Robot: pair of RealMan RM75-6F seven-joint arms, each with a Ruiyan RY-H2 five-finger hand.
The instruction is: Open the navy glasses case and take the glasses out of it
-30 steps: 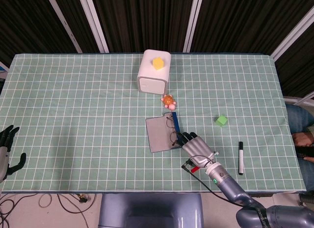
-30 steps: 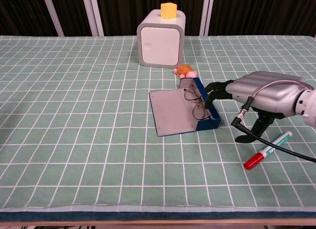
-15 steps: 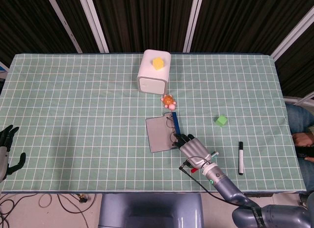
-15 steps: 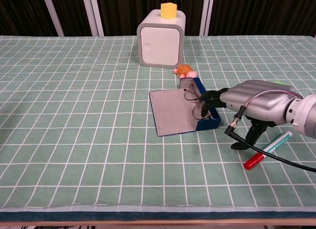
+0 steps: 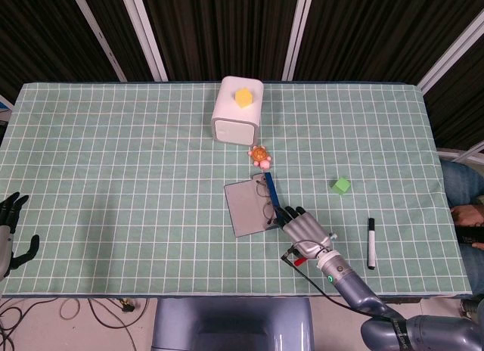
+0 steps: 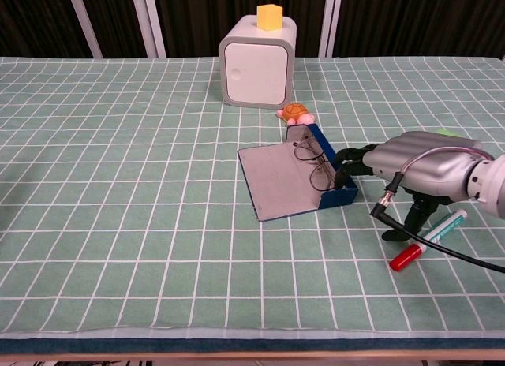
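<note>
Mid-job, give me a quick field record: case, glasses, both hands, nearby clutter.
case: navy glasses case open, lid flat on the cloth
glasses: glasses in the case tray
right hand: right hand at the case's right side, fingertips at the tray; grip unclear
left hand: left hand at table's left edge, holding nothing
clutter: toy turtle, marker, white box, green block

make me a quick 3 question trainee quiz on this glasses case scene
1. True or false: the navy glasses case lies open with the glasses inside.
2. What sits on top of the white box? A) a green cube B) a yellow block C) a toy turtle
3. Fill in: the right hand reaches the case from the side where the ____ lies.

Key
1. True.
2. B, the yellow block; the toy turtle is on the table beside the case.
3. Marker, with its red cap.
</note>
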